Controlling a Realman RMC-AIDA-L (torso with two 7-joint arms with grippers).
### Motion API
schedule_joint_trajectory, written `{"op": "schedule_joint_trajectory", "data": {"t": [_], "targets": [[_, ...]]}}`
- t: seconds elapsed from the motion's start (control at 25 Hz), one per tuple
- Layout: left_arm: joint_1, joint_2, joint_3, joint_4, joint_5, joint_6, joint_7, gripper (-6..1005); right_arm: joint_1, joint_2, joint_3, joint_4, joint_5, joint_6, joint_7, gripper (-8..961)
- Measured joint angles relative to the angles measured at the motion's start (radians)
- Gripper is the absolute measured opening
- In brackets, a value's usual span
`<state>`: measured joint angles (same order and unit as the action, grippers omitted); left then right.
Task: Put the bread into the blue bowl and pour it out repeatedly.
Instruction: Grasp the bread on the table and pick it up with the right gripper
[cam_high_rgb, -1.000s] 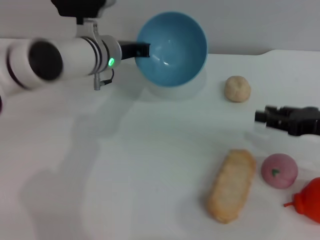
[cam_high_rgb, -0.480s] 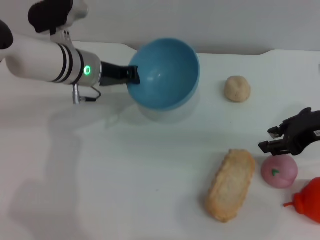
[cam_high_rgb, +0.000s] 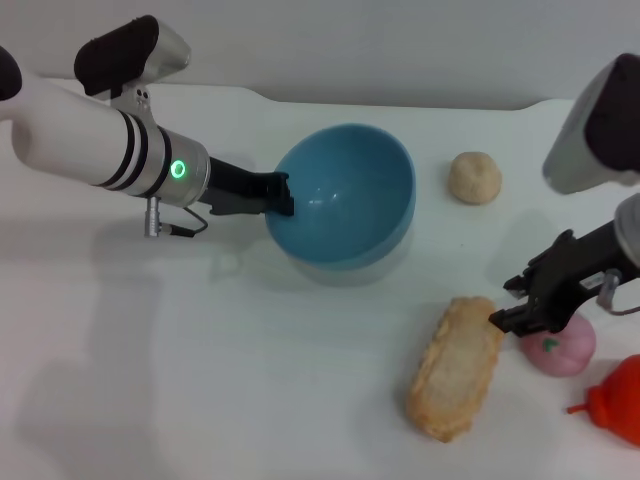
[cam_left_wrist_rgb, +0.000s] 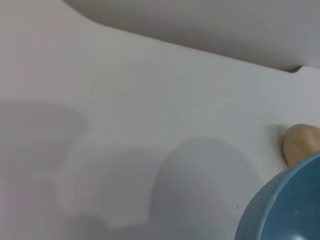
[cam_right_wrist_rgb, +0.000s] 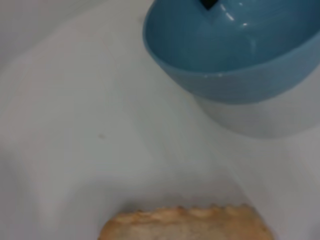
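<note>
A: Biggest first?
B: Blue bowl (cam_high_rgb: 345, 205), lowered from a steep tilt, clamped at its rim by left gripper (cam_high_rgb: 281, 194).
A: And smaller?
B: Bread (cam_high_rgb: 457, 367) lying on table (cam_high_rgb: 200, 380), outside bowl. Right gripper (cam_high_rgb: 520, 305) newly dropped beside its end, fingers apart, empty. Likely pickup next.
</note>
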<state>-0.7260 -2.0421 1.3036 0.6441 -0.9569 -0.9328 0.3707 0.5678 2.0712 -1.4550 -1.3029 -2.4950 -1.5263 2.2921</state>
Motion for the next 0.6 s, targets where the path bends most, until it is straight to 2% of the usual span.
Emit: {"op": "schedule_joint_trajectory", "data": {"t": [0.4, 0.6], "targets": [[-0.001, -0.009, 0.006, 0.099, 0.151, -0.058, -0.117, -1, -0.007, 0.004, -0.087, 0.065, 0.025, 0.047, -0.021, 457], [-0.008, -0.01, 0.007, 0.109, 0.171, -0.069, -0.131, -1, -0.006, 0.004, -0.13, 0.131, 0.048, 0.103, -0.022, 457]]}}
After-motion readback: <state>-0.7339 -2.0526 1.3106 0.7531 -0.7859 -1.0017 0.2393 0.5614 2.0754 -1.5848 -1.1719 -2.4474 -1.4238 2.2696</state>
